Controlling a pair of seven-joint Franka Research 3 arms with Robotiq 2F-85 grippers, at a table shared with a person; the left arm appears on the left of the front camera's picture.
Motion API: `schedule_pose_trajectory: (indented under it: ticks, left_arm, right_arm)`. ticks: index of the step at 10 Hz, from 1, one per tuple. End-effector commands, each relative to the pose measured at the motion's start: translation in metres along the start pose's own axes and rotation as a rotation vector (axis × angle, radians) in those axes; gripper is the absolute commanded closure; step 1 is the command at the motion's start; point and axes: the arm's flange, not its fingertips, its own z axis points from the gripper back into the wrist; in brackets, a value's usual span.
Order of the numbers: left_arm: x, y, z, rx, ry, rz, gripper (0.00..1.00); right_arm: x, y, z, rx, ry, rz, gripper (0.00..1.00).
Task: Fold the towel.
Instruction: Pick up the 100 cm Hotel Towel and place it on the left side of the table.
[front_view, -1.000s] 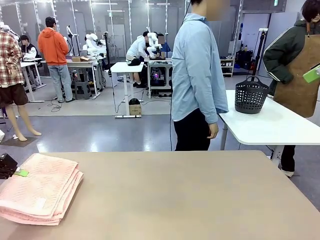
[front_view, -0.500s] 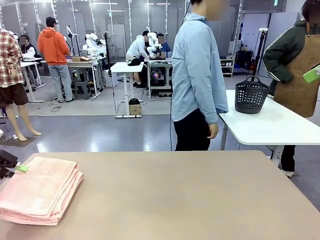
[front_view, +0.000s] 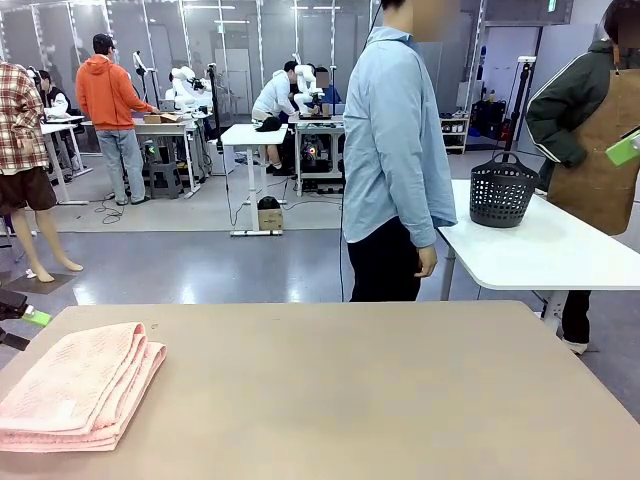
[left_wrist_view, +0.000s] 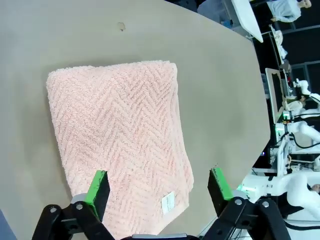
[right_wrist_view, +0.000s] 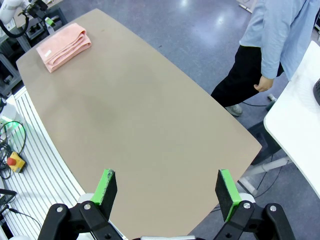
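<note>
The towel (front_view: 75, 388) lies folded into a thick stack of layers at the near left corner of the table (front_view: 350, 390), flat on the tan top. It is salmon-pink terry cloth with a raised herringbone weave, soft and nubbly; from my left wrist camera its upper face reads as a rounded rectangle, with a small white tag (left_wrist_view: 168, 202) near the edge closest to me. In the front view the folded edges show as stacked pink bands along its right side. The tabletop itself is smooth, matte and plain, with rounded corners. My left gripper (left_wrist_view: 157, 187) hangs above the near end of the towel, its two green-padded fingers spread wide and pointing down at the cloth, gripping nothing; one green pad (left_wrist_view: 97, 189) sits over the towel's face, the other past its edge. In the front view a green tip of that gripper (front_view: 30, 317) shows at the left edge, just beyond the towel. My right gripper (right_wrist_view: 165, 192) is held high over the opposite end of the table, fingers likewise wide apart and empty, well apart from the towel. A person (front_view: 398, 150) in a light blue shirt stands at the far side of the table, side-on.
</note>
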Motion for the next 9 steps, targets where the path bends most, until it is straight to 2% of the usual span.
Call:
schedule_pose_trajectory:
  ticks: [1,9]
  left_arm:
    - [-0.007,-0.0028,0.0017,0.022,-0.001,0.002,0.0]
    - [-0.0007,-0.0007,0.0009,0.0,-0.002,0.0,0.0]
  right_arm:
    - [0.0027,0.0009,0.0007,-0.009,0.006,-0.017,0.0]
    - [0.0027,0.0009,0.0007,-0.009,0.006,-0.017,0.0]
